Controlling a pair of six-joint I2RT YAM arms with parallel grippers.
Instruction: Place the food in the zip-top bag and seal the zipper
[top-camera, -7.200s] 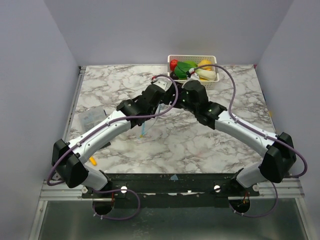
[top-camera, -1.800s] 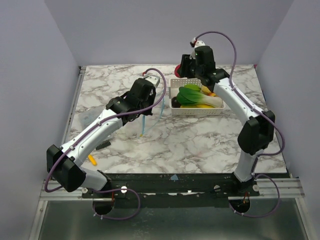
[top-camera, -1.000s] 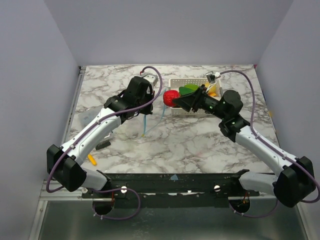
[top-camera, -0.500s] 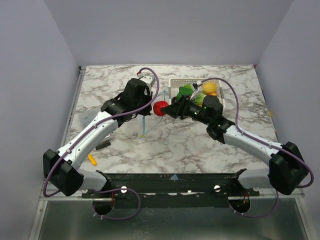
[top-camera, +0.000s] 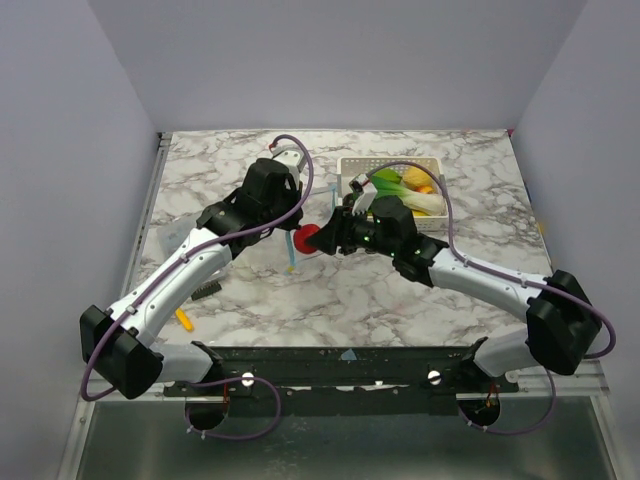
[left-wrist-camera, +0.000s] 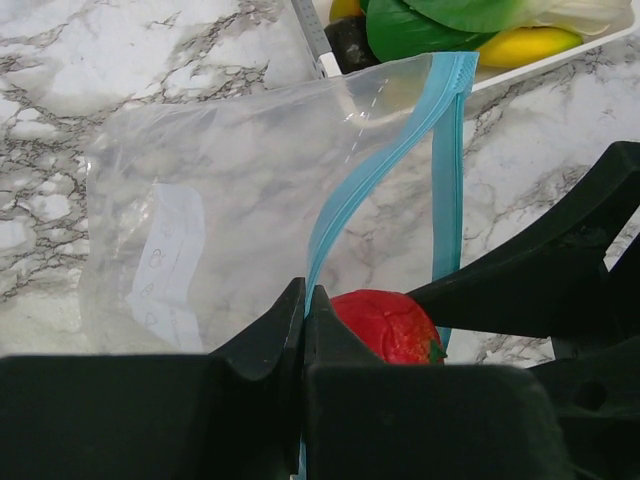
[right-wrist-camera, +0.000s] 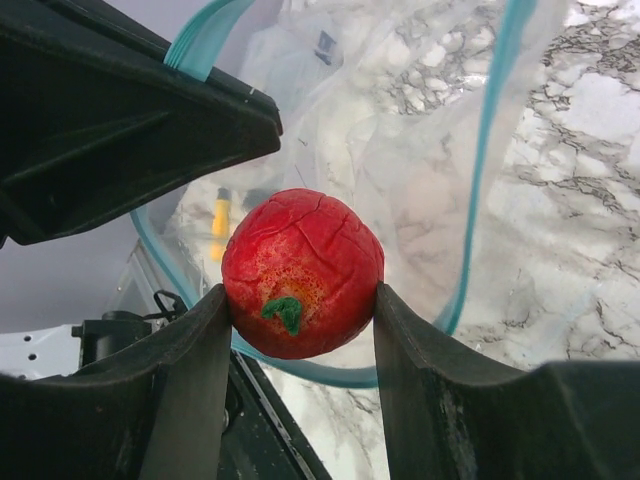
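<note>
My left gripper (left-wrist-camera: 304, 300) is shut on the light blue zipper (left-wrist-camera: 352, 190) of the clear zip-top bag (left-wrist-camera: 230, 200) and holds its mouth up and open above the table. My right gripper (right-wrist-camera: 302, 300) is shut on a red toy tomato (right-wrist-camera: 302, 272) with a green stem, right at the bag's open mouth. In the top view the tomato (top-camera: 309, 238) sits between the two grippers. More food lies in the white basket (top-camera: 350, 166): a green leafy vegetable (top-camera: 392, 183), a yellow piece (top-camera: 420, 177) and a dark purple piece (left-wrist-camera: 347, 40).
The white perforated basket stands at the back right of the marble table (top-camera: 220, 165). A small yellow-orange item (top-camera: 185, 319) and a dark object (top-camera: 207, 289) lie near the left front. A clear container (top-camera: 165, 240) sits at the left edge.
My right gripper has carried the red tomato from the basket leftward and down to the bag's mouth. My left gripper has kept holding the bag's zipper edge up.
</note>
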